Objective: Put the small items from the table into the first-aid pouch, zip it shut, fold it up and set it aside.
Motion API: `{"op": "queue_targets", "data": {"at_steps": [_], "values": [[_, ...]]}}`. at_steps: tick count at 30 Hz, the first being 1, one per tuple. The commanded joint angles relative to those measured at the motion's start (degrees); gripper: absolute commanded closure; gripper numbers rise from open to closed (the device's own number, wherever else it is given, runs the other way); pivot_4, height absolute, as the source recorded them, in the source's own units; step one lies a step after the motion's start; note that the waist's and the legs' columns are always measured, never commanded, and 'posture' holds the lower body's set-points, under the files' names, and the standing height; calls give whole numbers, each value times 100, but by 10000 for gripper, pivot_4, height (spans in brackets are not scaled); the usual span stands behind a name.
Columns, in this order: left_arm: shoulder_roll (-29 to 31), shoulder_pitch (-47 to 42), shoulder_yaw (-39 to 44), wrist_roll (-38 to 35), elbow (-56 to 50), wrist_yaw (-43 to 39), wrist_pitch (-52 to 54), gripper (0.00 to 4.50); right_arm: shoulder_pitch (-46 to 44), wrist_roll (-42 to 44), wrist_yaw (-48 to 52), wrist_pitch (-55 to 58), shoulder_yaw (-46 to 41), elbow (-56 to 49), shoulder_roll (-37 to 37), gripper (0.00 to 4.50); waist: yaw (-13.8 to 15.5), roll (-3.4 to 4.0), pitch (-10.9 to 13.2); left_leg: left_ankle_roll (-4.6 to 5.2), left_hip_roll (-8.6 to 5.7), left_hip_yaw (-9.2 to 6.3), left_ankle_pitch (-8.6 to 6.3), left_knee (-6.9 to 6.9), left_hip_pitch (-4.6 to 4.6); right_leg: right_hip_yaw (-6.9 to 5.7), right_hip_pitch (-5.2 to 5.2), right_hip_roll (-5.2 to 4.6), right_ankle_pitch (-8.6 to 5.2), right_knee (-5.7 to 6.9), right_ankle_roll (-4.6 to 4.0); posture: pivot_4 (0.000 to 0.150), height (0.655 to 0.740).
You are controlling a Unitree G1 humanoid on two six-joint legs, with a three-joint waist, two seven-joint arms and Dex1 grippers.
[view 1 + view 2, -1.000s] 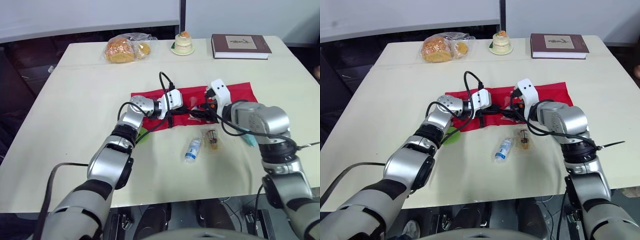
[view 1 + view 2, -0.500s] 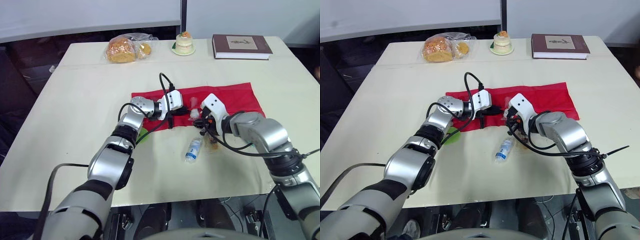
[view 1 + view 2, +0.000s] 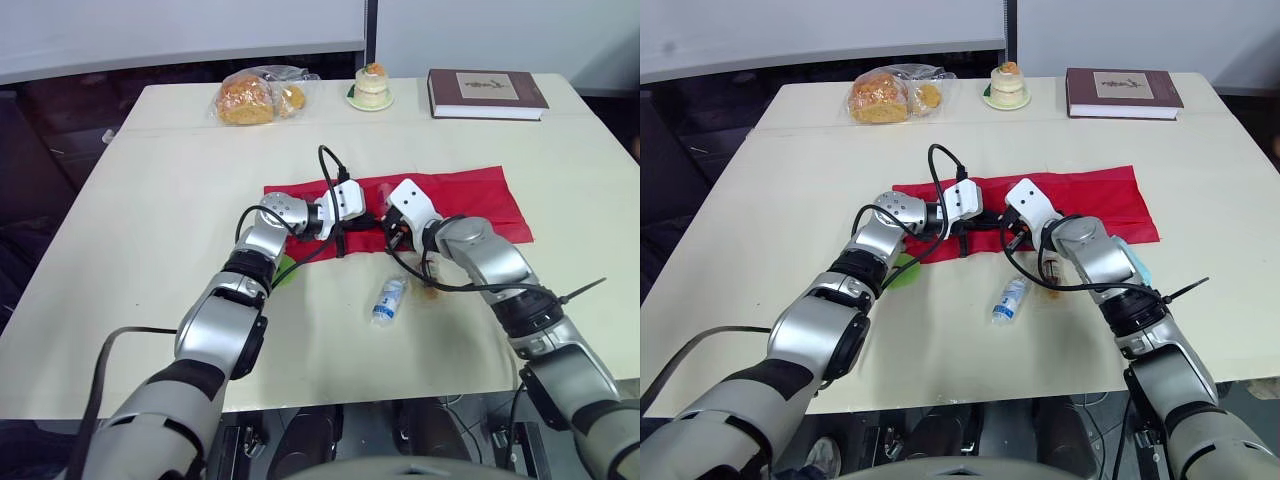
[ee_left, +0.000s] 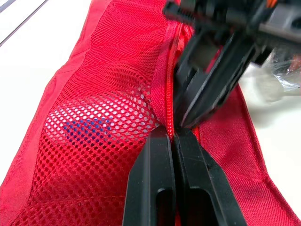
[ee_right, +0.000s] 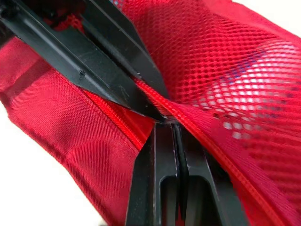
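The red first-aid pouch [image 3: 470, 195] lies mid-tabletop [image 3: 170, 180], with a white blue-printed item [image 4: 89, 127] inside its mesh pocket. The left end effector [image 4: 171, 134] and right end effector [image 5: 169, 125], tip to tip, each pinch its zipper seam. A small bottle [image 3: 388, 298] lies just outside the pouch.

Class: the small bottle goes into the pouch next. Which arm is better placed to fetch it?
Probably right: the small bottle lies nearer the right pincer; the left pincer, shut on the pouch edge, can steady it.
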Motion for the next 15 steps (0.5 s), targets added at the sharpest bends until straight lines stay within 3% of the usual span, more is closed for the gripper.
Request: {"op": "queue_targets", "data": {"at_steps": [1,7,15], "values": [[-80,-10,-31,-33,-196,-96,-150,45000,-307,-156,-37,-370,-83,58,165,44648,-2,0,0,0,0,0,0,0,0,0,0,0,0,0,0,1500,7289],[-28,-62,15,2,-73,-18,-178,45000,-100,-122,128,-168,-217,-369,66,44648,3,0,0,0,0,-1,0,0,0,0,0,0,0,0,0,1500,7289],[-18,-156,187,-137,89,52,29,45000,936,473,570,124,-817,-2329,-559,44648,17,0,0,0,0,-2,0,2,0,-2,1,1,0,2,0,1500,7289]]}}
